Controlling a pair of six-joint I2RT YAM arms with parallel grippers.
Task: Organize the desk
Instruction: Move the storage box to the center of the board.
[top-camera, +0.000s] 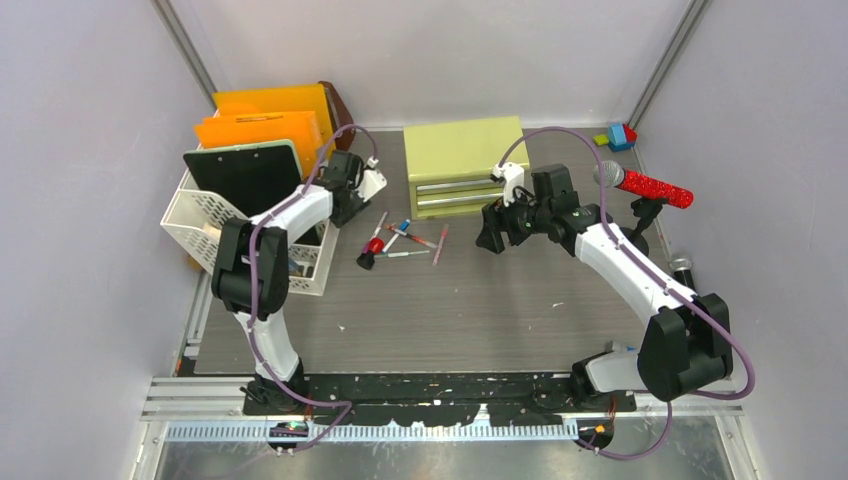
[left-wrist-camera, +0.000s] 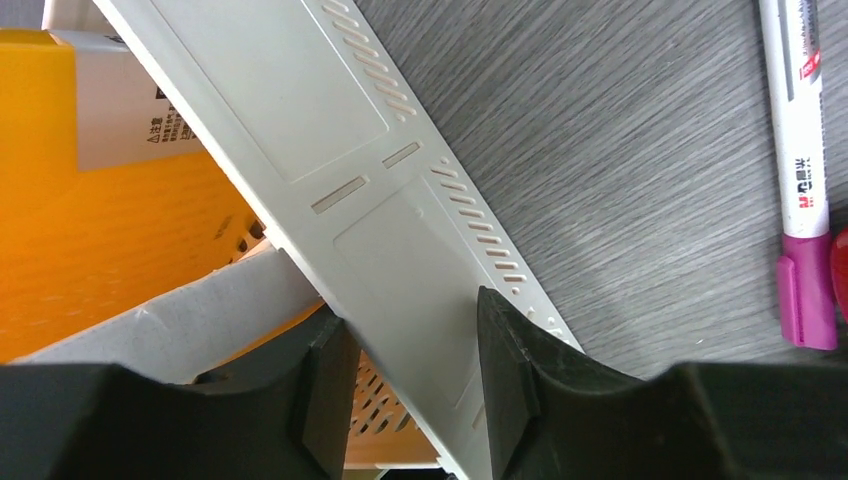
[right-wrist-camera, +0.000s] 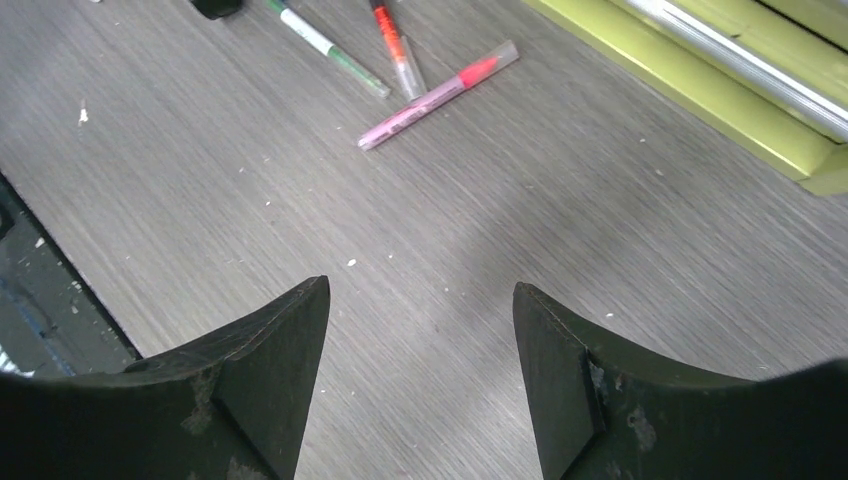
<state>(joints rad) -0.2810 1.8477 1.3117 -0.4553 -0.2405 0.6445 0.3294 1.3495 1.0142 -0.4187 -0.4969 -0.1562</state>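
Straddling the side wall of the white perforated plastic basket (left-wrist-camera: 330, 110): left gripper (left-wrist-camera: 412, 322), one black finger inside the wall and one outside, with the wall in the gap. Next to the inner finger are flat orange folders (left-wrist-camera: 90, 250) and a grey card edge. Outside the wall is the desk (left-wrist-camera: 620, 130), a flat dark grey-brown wood-grain tabletop. A white marker with a magenta cap (left-wrist-camera: 800, 160) lies on it near the basket, not touching.

Right gripper (right-wrist-camera: 420, 290): fingers spread, nothing between them, hanging over bare desk.

Landmark is the yellow-green box-shaped cabinet with two drawers (top-camera: 465, 150), at the back middle of the desk.
- The right gripper is just in front of the cabinet's right front corner.
- Loose pens lie in front of its left front corner: a translucent pink highlighter (right-wrist-camera: 440, 95), a red-and-clear marker (right-wrist-camera: 395, 45) just beside it, and a green-and-white pen (right-wrist-camera: 325, 45). Cannot tell whether the first two touch.
- The basket is well to the cabinet's left, at the desk edge. A black clipboard (top-camera: 245, 175) stands upright in it, in front of the folders.
- A red glitter microphone (top-camera: 650, 187) on a black stand is to the cabinet's right.
- Small coloured toy blocks (top-camera: 618, 135) are further right of the cabinet, in the back corner.
- A black perforated rail (top-camera: 440, 385) runs along the desk edge opposite the cabinet, with the arm bases on it.
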